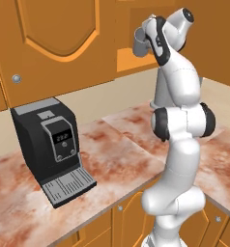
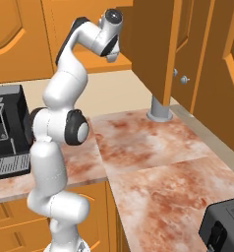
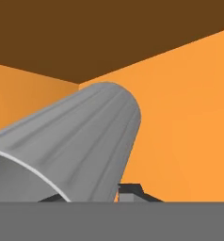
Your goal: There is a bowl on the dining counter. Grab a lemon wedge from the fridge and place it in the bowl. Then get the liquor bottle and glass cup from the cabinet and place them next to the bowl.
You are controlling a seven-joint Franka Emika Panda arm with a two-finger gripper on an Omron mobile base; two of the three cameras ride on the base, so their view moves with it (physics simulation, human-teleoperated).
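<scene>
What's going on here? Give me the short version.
The white arm is reaching up into the open orange cabinet above the marbled counter. Its gripper is at the grey glass cup inside; the hand view shows the cup filling the near foreground, tilted, with a dark finger against its wall, so the gripper looks closed on it. The cup is not out of the cabinet yet. A black coffee machine sits on the counter to the left.
</scene>
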